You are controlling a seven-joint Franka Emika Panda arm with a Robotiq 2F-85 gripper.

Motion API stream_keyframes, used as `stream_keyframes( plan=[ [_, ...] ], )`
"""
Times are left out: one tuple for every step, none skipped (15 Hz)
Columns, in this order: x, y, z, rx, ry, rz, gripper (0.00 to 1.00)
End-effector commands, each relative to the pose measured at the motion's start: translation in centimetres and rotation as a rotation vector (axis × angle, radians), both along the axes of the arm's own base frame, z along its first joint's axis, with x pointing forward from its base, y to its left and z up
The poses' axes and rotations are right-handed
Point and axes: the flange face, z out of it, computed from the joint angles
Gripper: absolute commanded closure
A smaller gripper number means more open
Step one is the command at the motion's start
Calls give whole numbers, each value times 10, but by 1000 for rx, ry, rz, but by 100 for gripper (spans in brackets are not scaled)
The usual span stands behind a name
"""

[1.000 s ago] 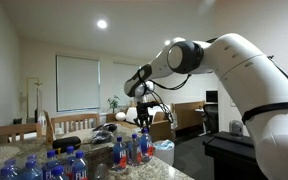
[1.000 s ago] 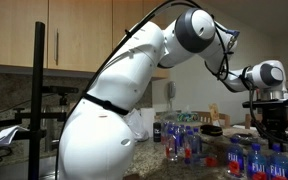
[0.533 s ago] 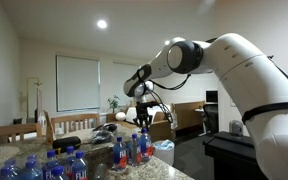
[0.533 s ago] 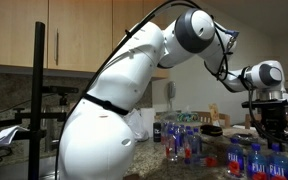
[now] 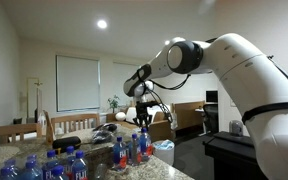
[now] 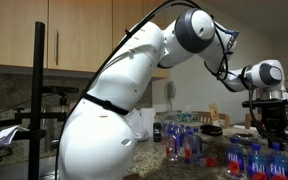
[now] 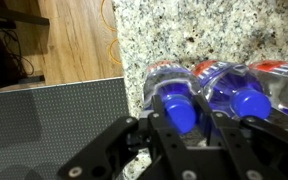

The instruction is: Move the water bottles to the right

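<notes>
Several small clear water bottles with blue caps stand on a speckled granite counter. One cluster with red and blue labels shows in both exterior views; another sits nearer one camera. My gripper reaches down onto the top of a cluster. In the wrist view its two fingers press against both sides of the blue cap of one water bottle. Two more bottles stand right beside it.
The counter's edge runs just beside the gripped bottle, with a wooden floor and a grey panel below. Chairs stand behind the counter. Wooden cabinets and a black stand are nearby.
</notes>
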Motion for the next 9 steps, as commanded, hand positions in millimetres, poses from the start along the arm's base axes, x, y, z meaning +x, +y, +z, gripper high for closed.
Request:
stream_keyframes(
  plan=[
    [5,6,11,-23,-17,7,89],
    [6,9,11,-21,-18,13,89],
    [7,12,10,-19,-18,20,89],
    [8,16,10,-17,-17,25,89],
    [9,19,9,-17,-15,32,89],
    [10,21,9,-18,-15,35,89],
    [10,21,10,-18,-16,36,89],
    [10,22,11,-17,-17,36,89],
    [10,20,11,-17,-17,30,89]
  ],
)
